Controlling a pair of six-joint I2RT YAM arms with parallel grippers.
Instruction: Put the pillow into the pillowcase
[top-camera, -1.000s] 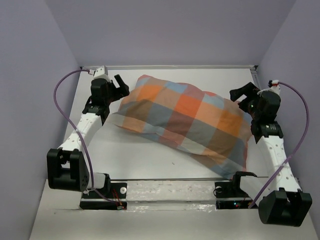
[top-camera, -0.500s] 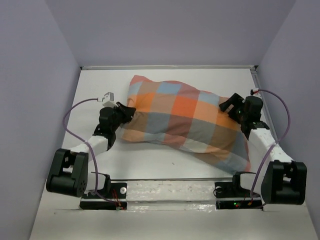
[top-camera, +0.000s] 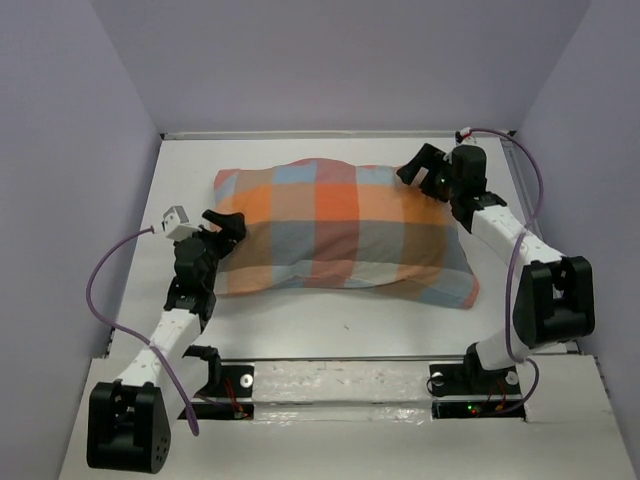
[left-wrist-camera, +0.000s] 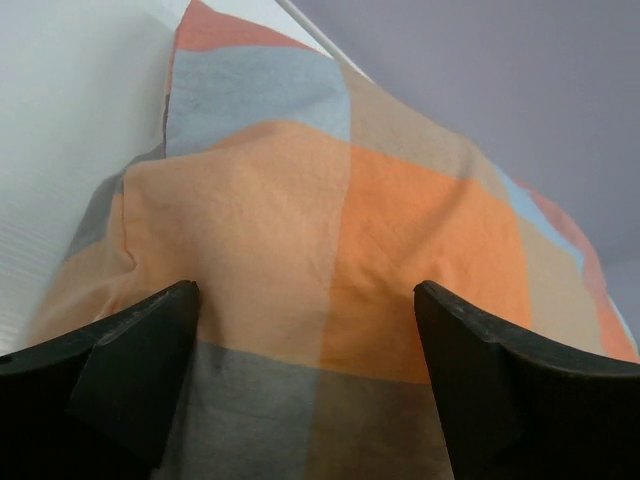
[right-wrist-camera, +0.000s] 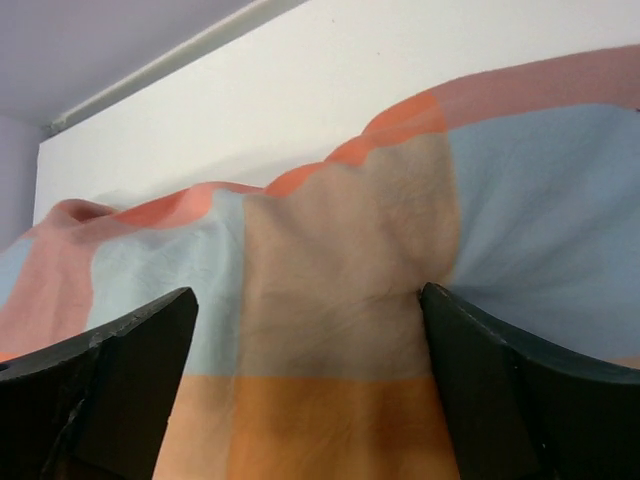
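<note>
The checked pillowcase lies plump across the middle of the table, in orange, grey-blue and cream checks. The white pillow does not show; the cover hides whatever fills it. My left gripper is open at the pillowcase's left end, its fingers wide apart against the fabric. My right gripper is open at the far right corner, fingers spread over the fabric. Neither gripper is closed on anything.
The white table has lilac walls on three sides and a raised rail along the back edge. The arm bases and a mounting bar sit along the near edge.
The pillowcase has shifted left and turned level. My left gripper moved to its left end; my right gripper moved back to its far right corner.
</note>
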